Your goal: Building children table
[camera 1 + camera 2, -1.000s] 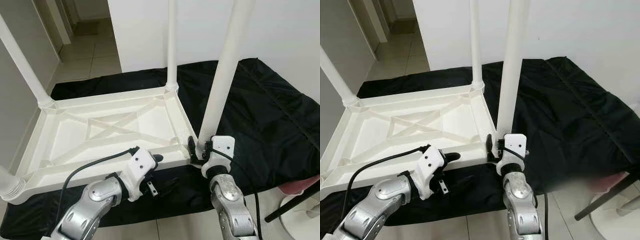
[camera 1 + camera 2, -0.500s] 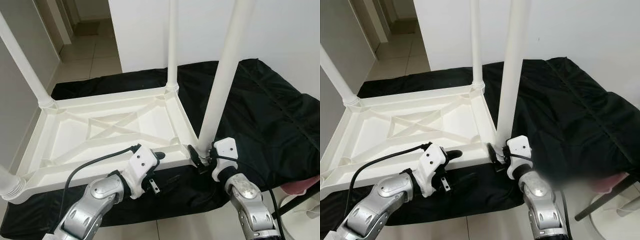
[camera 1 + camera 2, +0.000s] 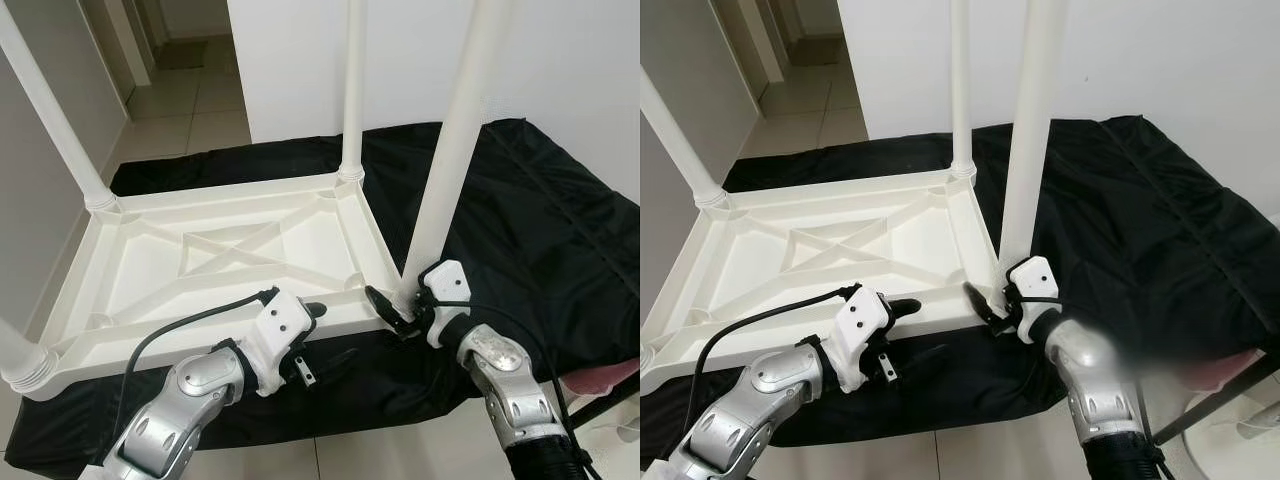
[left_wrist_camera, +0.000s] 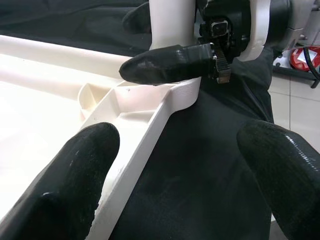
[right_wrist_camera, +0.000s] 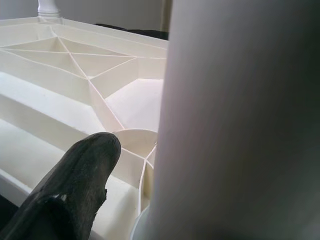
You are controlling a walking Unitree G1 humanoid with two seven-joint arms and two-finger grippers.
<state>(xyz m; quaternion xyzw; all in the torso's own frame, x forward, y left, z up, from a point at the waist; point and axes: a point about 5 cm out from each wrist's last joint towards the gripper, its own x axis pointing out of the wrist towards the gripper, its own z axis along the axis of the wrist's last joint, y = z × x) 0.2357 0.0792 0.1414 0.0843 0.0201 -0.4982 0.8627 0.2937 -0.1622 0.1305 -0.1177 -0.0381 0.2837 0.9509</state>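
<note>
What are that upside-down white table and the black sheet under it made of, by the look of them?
The table looks like moulded plastic: smooth, faintly glossy white, with thin crossed ribs cast into its underside. The sheet seems a thin synthetic fabric, perhaps nylon: it lies in soft creases with a slight sheen.

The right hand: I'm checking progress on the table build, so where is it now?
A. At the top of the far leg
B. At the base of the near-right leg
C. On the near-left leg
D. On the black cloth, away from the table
B: the right hand sits at the foot of the near-right leg, where it meets the corner of the upturned tabletop.
</note>
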